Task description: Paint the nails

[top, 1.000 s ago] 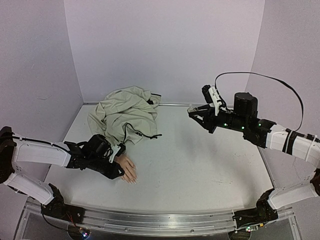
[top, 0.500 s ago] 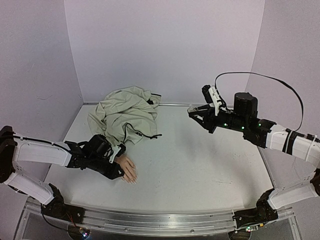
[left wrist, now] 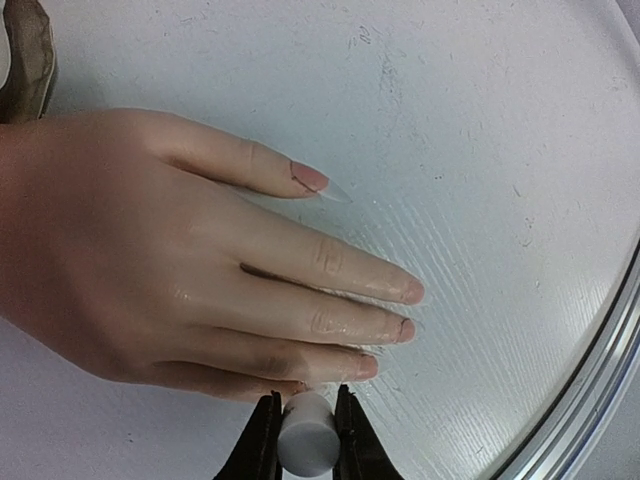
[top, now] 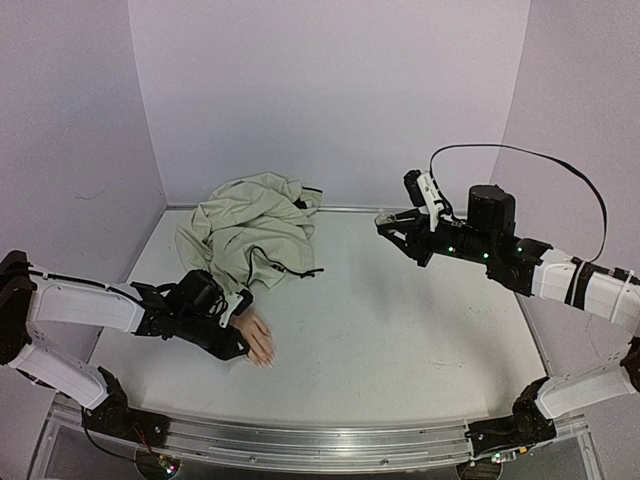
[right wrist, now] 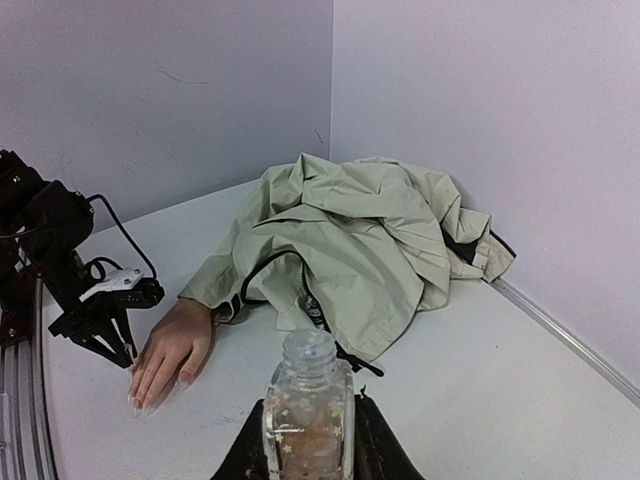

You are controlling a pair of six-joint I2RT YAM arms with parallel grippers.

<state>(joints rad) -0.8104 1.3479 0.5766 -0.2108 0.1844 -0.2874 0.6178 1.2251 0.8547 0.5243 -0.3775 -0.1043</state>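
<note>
The flesh-pink mannequin hand point(left wrist: 150, 260) lies palm down, its beige jacket sleeve point(top: 235, 285) behind it. Its pale nails show at the thumb point(left wrist: 318, 181), index point(left wrist: 412, 291), middle point(left wrist: 405, 330) and ring finger point(left wrist: 368, 366). My left gripper point(left wrist: 306, 402) is shut on a white cylindrical cap point(left wrist: 308, 445), held at the little finger's tip; whatever is under the cap is hidden. In the top view it point(top: 238, 345) sits at the hand's left side. My right gripper point(right wrist: 308, 425) is shut on a small clear glass bottle point(right wrist: 308, 400), uncapped, held above the table at the back right point(top: 392, 228).
The crumpled beige jacket point(top: 250, 230) lies at the back left against the wall. A metal rail point(top: 300, 440) runs along the table's near edge, close to the fingertips point(left wrist: 600, 340). Lilac walls close in the left, back and right.
</note>
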